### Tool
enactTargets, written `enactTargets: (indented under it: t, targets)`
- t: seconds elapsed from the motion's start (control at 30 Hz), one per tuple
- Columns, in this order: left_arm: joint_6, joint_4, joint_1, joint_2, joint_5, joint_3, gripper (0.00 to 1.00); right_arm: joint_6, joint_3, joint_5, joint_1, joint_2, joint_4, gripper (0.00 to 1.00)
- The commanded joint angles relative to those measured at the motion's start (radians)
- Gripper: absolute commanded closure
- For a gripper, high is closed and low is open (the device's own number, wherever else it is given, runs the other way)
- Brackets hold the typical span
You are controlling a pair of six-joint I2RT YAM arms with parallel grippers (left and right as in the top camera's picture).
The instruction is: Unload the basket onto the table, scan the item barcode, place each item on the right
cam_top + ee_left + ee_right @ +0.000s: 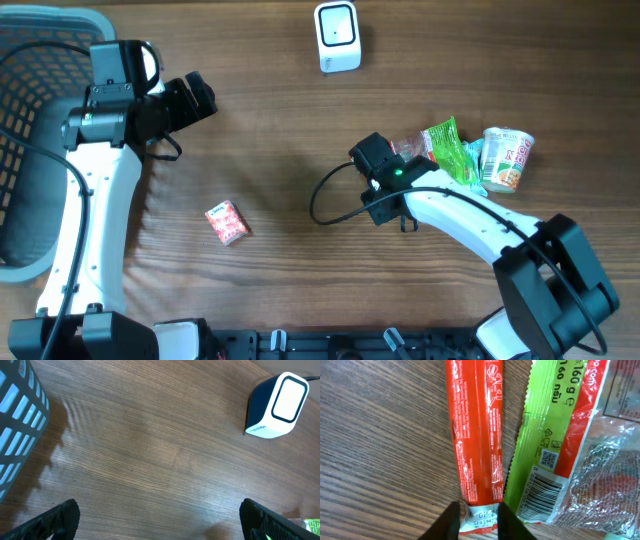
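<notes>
In the right wrist view a long red snack packet [475,430] lies on the wood. My right gripper [479,522] has its two fingers pressed on either side of the packet's white sealed end. In the overhead view that gripper [397,152] sits at the left edge of the item pile, where the red packet [408,146] barely shows. The white barcode scanner [337,37] stands at the far middle of the table. My left gripper [200,100] hovers open near the basket, its fingers [60,520] wide apart and empty, with the scanner [276,406] ahead to its right.
A green packet [550,435] with a printed barcode lies right beside the red one, with a crinkly clear bag [605,475] next to it. A noodle cup [507,160] stands at the right. A small red packet [227,222] lies mid-left. A dark basket [30,120] fills the left edge.
</notes>
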Motion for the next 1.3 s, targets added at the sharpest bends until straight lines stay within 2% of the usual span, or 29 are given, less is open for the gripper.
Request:
enactTargets:
  t: [0.0,0.37,0.43,0.5,0.53,0.57,0.6,0.7,0.9,1.0,1.07,1.17,1.27]
  targets:
    - [0.013,0.003,0.007,-0.007,-0.002,0.006,0.0,-0.003,-0.013,-0.002,0.0,0.013,0.007,0.77]
    - [0.013,0.003,0.007,-0.007,-0.002,0.006,0.0,-0.03,-0.106,-0.005,0.0,0.015,0.114,0.75]
    - [0.013,0.003,0.007,-0.007,-0.002,0.006,0.0,-0.029,-0.106,-0.054,0.0,0.015,0.113,0.64]
    - [0.013,0.003,0.007,-0.007,-0.002,0.006,0.0,-0.025,-0.106,-0.08,0.0,0.015,0.107,0.64]
    - [0.013,0.003,0.007,-0.007,-0.002,0.006,0.0,-0.01,-0.106,-0.079,0.0,0.015,0.11,0.72]
    - [0.013,0.003,0.007,-0.007,-0.002,0.006,0.0,0.005,-0.106,-0.076,0.0,0.015,0.115,0.88]
    - [0.013,0.003,0.007,-0.007,-0.002,0.006,0.0,0.004,-0.105,-0.077,0.0,0.015,0.122,0.96]
    - [0.013,0.003,0.007,-0.007,-0.002,0.006,0.0,-0.006,-0.097,-0.101,0.0,0.011,0.109,0.96]
    - [0.013,0.003,0.007,-0.007,-0.002,0.006,0.0,-0.06,-0.072,-0.383,-0.042,-0.124,0.106,0.96]
    - [0.013,0.003,0.007,-0.007,-0.002,0.006,0.0,-0.052,-0.069,-0.64,-0.151,-0.226,0.1,0.96]
    - [0.013,0.003,0.007,-0.007,-0.002,0.006,0.0,-0.057,-0.07,-0.841,-0.231,-0.229,0.068,0.96]
    - [0.013,0.003,0.007,-0.007,-0.002,0.006,0.0,-0.064,-0.072,-1.03,-0.279,-0.188,0.029,0.96]
    - [0.013,0.003,0.007,-0.007,-0.002,0.006,0.0,-0.049,-0.071,-1.099,-0.283,-0.127,0.049,0.96]
